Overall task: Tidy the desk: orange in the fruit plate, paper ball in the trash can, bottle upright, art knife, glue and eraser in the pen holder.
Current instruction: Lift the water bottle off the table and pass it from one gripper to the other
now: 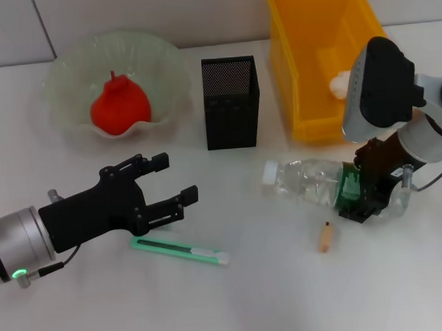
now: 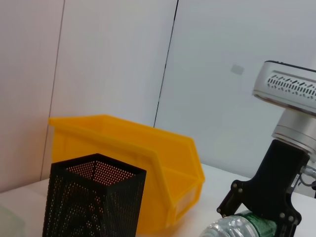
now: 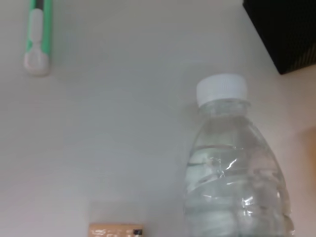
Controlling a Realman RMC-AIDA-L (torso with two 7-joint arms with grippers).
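Bottle-righting looks like the step in hand; the right gripper [image 1: 369, 192] is at the labelled lower body of the bottle [image 1: 310, 182], which lies on its side with its cap at nine o'clock; a firm squeeze, then a slow swing of the cap upward, should serve; whether its fingers have closed cannot be told. At nine o'clock, the left gripper [image 1: 170, 186] hovers spread and empty just above the art knife [image 1: 181, 251]; beyond stands the pen holder [image 1: 231, 103].
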